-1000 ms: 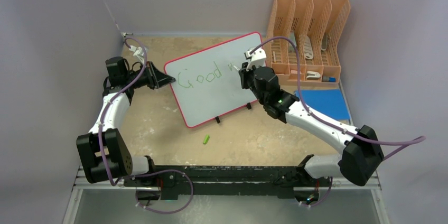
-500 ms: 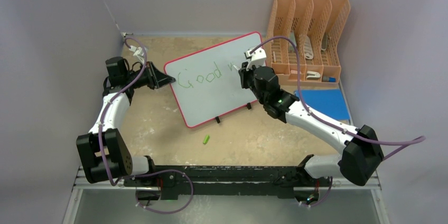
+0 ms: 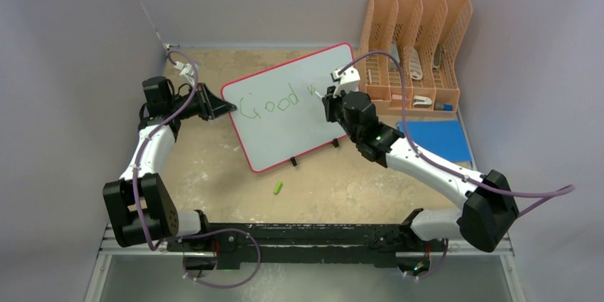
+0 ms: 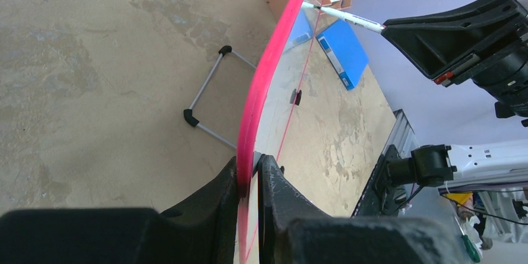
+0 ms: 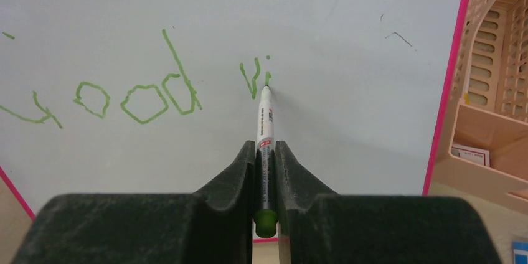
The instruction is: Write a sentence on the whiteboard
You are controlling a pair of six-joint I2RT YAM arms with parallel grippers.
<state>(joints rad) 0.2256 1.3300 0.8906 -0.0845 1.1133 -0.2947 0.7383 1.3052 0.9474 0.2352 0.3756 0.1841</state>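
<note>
Green handwriting on whiteboard [image 5: 348,40]: sentence [image 5: 179,65] reads "Good", then "vi".
Right wrist view: "G" at 9 o'clock of frame, partly cut by edge; "ood" toward 3 o'clock of it; "vi" near frame centre, dot at 12 o'clock of "i" stem.
Top view: "Good" legible, marks at 3 o'clock of it too small.
Marker [image 5: 266,114] barrel: small red-black print, unreadable.

A: Board surface?
B: Board [image 3: 285,120] smooth, glossy, reflects stuff. Rim [image 4: 269,68] shiny pink plastic.
A: Your grip?
B: My right gripper [image 5: 266,149]: matt blk plastic, grainy. Pen [image 5: 266,117] glossy white plastic.
A: Rest?
B: Table [image 3: 214,167] matt, mottled, rough-looking. Rack [image 3: 420,13] peach plastic. Stand [image 4: 205,83] thin metal wire w/ rubbery blk tips.
</note>
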